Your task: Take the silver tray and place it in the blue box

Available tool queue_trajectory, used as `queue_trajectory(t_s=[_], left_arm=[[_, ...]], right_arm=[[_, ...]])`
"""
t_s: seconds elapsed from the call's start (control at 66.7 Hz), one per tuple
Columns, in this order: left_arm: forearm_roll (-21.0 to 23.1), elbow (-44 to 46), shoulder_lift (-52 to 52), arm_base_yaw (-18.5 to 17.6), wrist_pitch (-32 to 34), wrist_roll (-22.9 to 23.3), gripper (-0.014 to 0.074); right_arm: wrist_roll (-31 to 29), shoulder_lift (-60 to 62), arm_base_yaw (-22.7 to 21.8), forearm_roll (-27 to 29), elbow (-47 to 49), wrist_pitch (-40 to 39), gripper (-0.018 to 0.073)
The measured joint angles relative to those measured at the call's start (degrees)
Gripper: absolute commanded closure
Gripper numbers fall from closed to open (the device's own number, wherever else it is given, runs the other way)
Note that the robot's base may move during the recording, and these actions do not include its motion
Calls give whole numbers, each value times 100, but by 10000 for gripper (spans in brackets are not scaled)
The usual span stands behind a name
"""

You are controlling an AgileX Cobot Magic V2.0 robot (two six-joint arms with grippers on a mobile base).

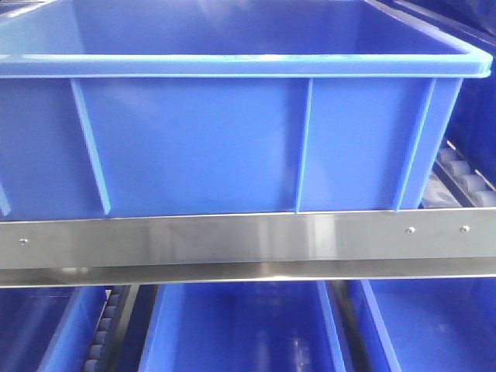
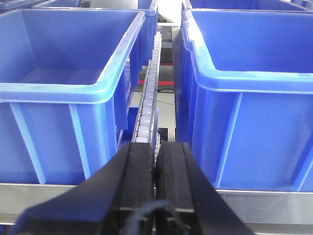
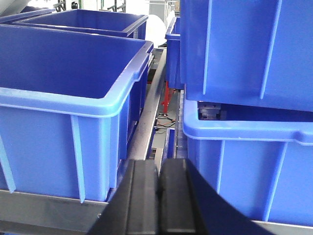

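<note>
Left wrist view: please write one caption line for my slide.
Closed black left gripper faces a white roller track running between two large bright-blue plastic crates; no silver tray visible.

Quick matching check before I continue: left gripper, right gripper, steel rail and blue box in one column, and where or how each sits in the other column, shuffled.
1. left gripper
2. right gripper
3. steel rail
4. blue box

A. runs level under the box's front wall
B. shut, facing a white roller track between two crates
C. fills the upper front view, ribbed wall toward the camera
D. shut, with a stacked crate up on its right

Pairs: 1-B, 2-D, 3-A, 4-C
</note>
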State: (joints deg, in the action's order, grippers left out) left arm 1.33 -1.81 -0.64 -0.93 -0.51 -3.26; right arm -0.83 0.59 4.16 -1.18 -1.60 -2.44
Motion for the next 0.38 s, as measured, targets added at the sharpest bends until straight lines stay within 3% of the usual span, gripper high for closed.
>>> queue_trajectory(t_s=[0.375], left_arm=[[0, 0, 0, 0, 0, 0, 603]], right_arm=[[4, 0, 0, 0, 0, 0, 505]])
